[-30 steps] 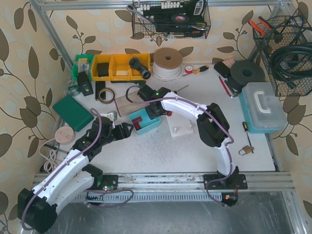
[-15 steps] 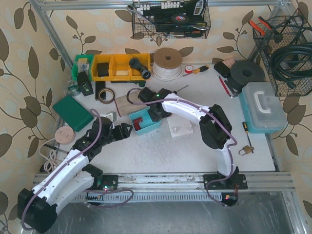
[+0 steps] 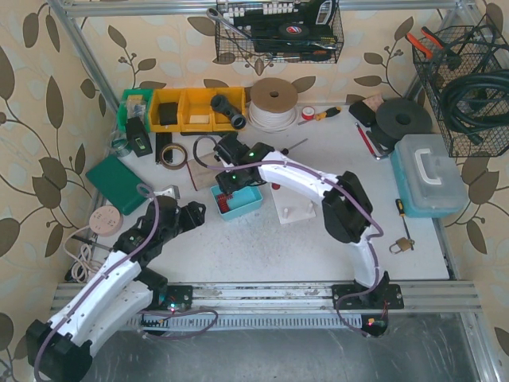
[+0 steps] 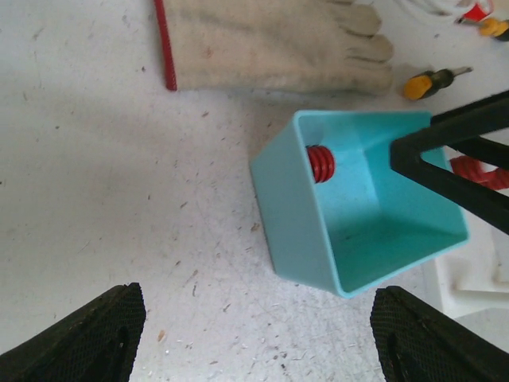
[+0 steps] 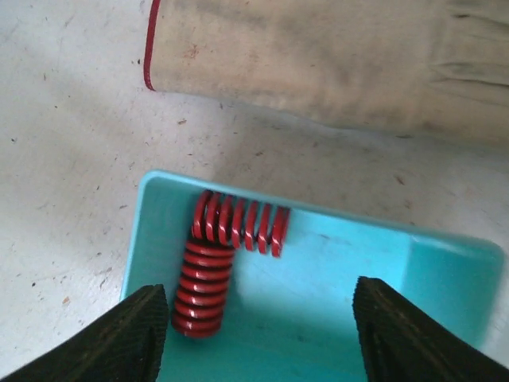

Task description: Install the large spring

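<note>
Two red springs lie in an L inside the teal bin (image 5: 445, 263). One spring (image 5: 203, 290) runs along the left wall and looks the thicker of the two; the other (image 5: 242, 224) lies along the far wall. My right gripper (image 5: 258, 334) hangs open just above the bin with nothing between its fingers (image 5: 135, 338). From above, the right gripper (image 3: 227, 177) sits over the bin (image 3: 253, 199). My left gripper (image 4: 254, 342) is open over bare table, short of the bin (image 4: 290, 223), where one spring (image 4: 320, 163) peeks over the wall. In the top view the left gripper (image 3: 199, 213) is left of the bin.
A white work glove (image 4: 270, 40) lies just beyond the bin, with a small screwdriver (image 4: 433, 79) to its right. A white fixture (image 3: 298, 211) stands right of the bin. Yellow bins (image 3: 191, 109), a cord spool (image 3: 274, 99) and a teal toolbox (image 3: 429, 175) line the back and right.
My right gripper has gone from shut to open and shifted left and back over the teal bin. My left arm has drawn back slightly toward the left.
</note>
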